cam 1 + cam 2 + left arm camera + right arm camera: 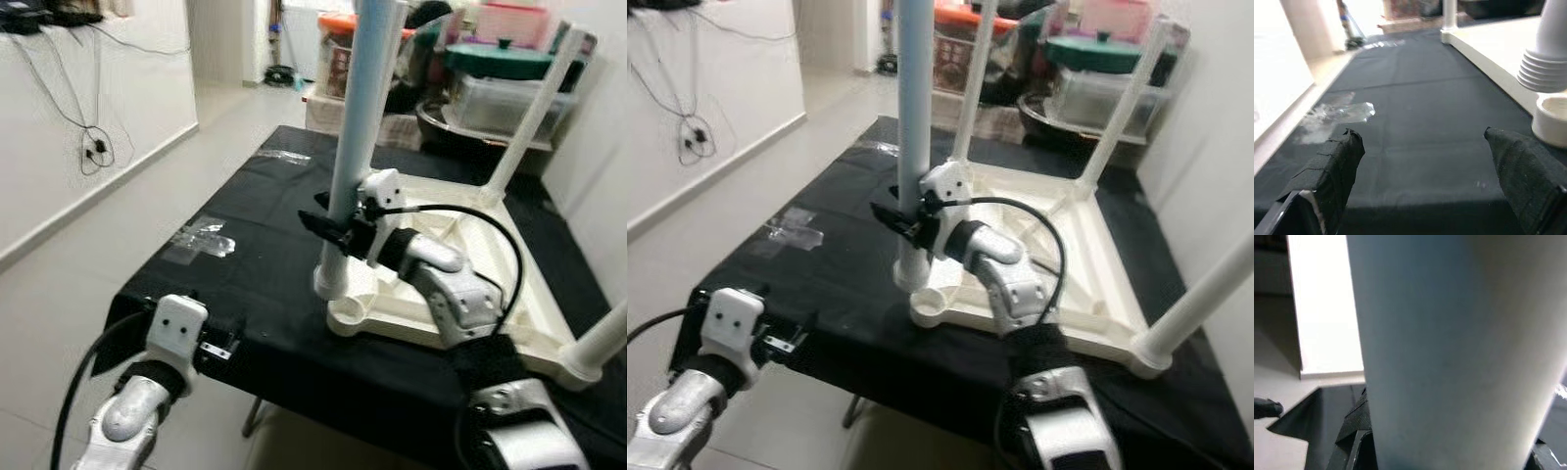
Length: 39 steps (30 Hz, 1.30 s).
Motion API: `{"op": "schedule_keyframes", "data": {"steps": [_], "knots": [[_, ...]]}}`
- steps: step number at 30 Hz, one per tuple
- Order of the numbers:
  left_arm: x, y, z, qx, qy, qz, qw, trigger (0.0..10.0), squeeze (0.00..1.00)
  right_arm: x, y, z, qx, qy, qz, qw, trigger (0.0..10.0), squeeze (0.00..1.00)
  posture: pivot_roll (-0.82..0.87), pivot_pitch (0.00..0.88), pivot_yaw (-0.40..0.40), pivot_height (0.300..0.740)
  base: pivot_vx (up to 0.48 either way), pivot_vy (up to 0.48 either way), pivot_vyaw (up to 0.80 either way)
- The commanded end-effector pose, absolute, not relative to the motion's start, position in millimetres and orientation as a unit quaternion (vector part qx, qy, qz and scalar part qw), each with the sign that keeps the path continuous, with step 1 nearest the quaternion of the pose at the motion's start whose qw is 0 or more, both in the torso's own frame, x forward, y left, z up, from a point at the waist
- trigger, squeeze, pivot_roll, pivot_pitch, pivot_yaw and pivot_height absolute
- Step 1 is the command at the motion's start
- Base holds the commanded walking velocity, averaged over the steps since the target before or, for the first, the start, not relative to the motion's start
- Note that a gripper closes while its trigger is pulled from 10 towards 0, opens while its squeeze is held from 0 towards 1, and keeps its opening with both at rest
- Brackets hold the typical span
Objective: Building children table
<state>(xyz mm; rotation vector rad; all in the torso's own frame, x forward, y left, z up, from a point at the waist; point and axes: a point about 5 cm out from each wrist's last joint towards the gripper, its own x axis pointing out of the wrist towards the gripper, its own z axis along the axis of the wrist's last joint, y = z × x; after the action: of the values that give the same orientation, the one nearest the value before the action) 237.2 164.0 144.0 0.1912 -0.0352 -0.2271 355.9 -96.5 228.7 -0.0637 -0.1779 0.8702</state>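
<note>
Children's tabletop [460, 294] lies inverted near the black table [265, 225] front edge, three legs seated, right tool [338, 230] clamped on the fourth leg [362, 127] above its corner socket [933, 305], left tool [1425, 161] spread at the edge.

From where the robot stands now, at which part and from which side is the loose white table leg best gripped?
Grip the white leg low on its smooth round shaft, just above the ribbed screw end, coming in level from the robot's side. It stands nearly upright beside the corner socket of the upturned tabletop, so a low hold probably steers it best. The right gripper already clamps it there.
</note>
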Motion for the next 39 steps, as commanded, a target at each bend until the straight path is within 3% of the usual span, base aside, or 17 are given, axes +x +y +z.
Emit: {"op": "schedule_keyframes", "data": {"steps": [1, 5, 24, 32, 39], "knots": [[237.2, 161.3, 141.4, 0.094, -0.012, -0.114, 0.989, 10.0, 0.00, 359.4, -106.7, 229.4, -0.019, -0.091, 0.394, 0.914, 0.0, 0.00, 0.09, 0.000, -0.090, 0.740, 0.000, -0.480, 0.80], [237.8, 161.6, 143.2, 0.082, -0.019, -0.109, 0.990, 10.0, 0.00, 359.4, -106.2, 227.1, -0.012, -0.087, 0.387, 0.918, 0.0, 0.00, 0.09, 0.000, -0.090, 0.740, 0.000, -0.165, 0.80], [244.0, 160.6, 147.3, 0.054, -0.033, -0.103, 0.993, 10.0, 0.00, 358.4, -109.4, 216.7, -0.016, -0.057, 0.362, 0.930, 0.0, 0.00, 0.07, 0.000, -0.084, 0.740, 0.000, 0.000, 0.00], [245.4, 159.3, 150.7, 0.044, -0.045, -0.100, 0.993, 10.0, 0.00, 357.8, -106.2, 218.1, -0.014, -0.059, 0.367, 0.928, 0.0, 0.00, 0.07, 0.000, -0.087, 0.740, 0.297, 0.000, 0.00], [243.5, 157.4, 149.6, 0.045, -0.044, -0.107, 0.992, 10.0, 0.00, 357.5, -104.8, 222.3, 0.001, -0.064, 0.372, 0.926, 0.0, 0.00, 0.08, 0.000, -0.084, 0.740, 0.000, 0.000, 0.57]]}}
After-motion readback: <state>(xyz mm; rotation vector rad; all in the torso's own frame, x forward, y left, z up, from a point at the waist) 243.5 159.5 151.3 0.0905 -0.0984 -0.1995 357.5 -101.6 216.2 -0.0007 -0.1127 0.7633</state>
